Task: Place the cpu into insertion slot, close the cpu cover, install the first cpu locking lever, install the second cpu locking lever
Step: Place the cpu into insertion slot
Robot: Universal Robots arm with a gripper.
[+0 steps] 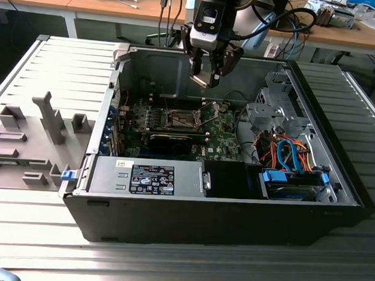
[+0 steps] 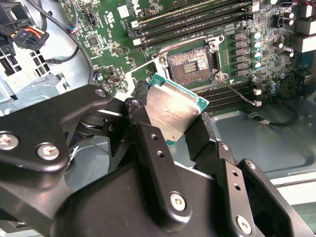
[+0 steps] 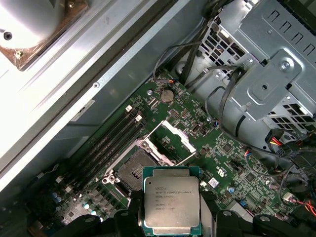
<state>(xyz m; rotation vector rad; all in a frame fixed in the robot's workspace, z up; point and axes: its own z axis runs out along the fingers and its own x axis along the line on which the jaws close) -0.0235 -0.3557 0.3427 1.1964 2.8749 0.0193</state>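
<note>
the gripper [image 1: 205, 78] is closed on the cpu [image 1: 200, 79], holding it by two opposite edges. in both wrist views the black fingers [image 2: 148, 136] press on the sides of the chip [image 2: 175, 112] and its silver-grey top faces the first wrist camera [image 3: 171, 200]. the cpu hangs in the air inside the open computer case [image 1: 202, 211], above the green motherboard [image 1: 221, 133], well apart from it and touching nothing else.

the insertion slot [image 3: 132, 170] is under it and a bit to the side, not directly below as far as i can judge. its dark centre w/ the pin field is uncovered [image 2: 190, 63]. the cpu cover [image 3: 176, 134] stands lifted at the edge of the slot, so the way in is free. the long black memory slots [image 2: 197, 22] run just beside the socket, and the drive cage w/ cable bundles [image 3: 276, 74] is further off.

risks, as i judge them:
- the grip is only on thin edges, so a small slip could drop the chip on the pins and bend them.
- in the second wrist view the chip looks tilted vs. the board. if it goes down like this, one corner may land first.
- wrong rotation or offset means it sits on the rim, not in the slot.
- the fingers may hit the raised cover, bc it is very near the socket.
</note>
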